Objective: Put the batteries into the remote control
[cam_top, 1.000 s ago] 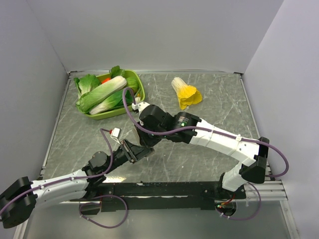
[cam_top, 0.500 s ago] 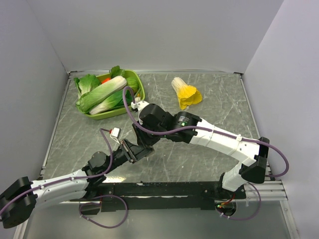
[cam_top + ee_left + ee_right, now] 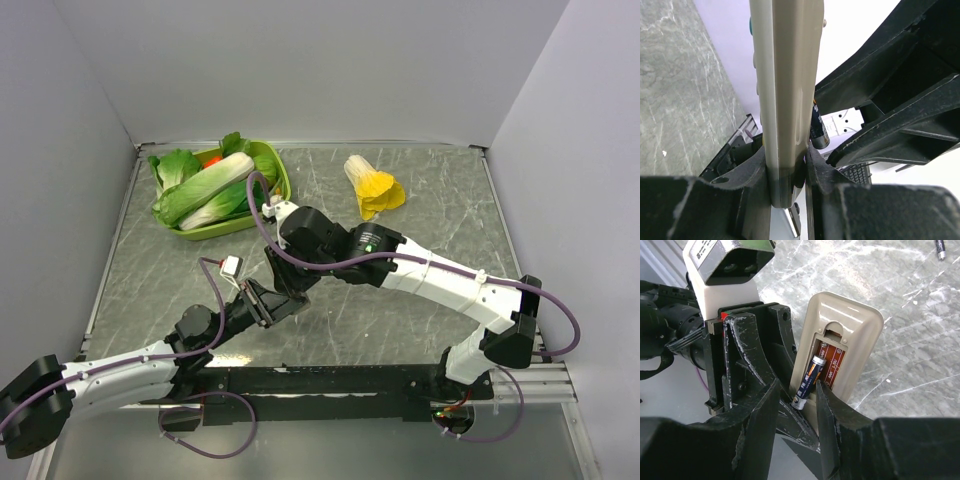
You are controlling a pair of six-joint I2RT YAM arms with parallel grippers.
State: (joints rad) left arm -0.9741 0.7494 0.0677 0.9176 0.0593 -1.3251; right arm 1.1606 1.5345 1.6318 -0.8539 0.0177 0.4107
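left fingers (image 3: 742, 172) clamping remote control (image 3: 787, 75), right fingers (image 3: 757, 405) slightly parted around battery (image 3: 807, 380), little changed since earlier

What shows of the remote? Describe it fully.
The remote is a slim beige plastic bar, one end clamped in the left gripper, with buttons along its front edge. Its back cover is off. One battery sits tilted in the open bay, between the fingers of the right gripper.

The left arm (image 3: 130, 375) and right arm (image 3: 440, 278) have white links, black joints and looping purple cables (image 3: 574, 322); the black fingers (image 3: 752, 410) are scratched.
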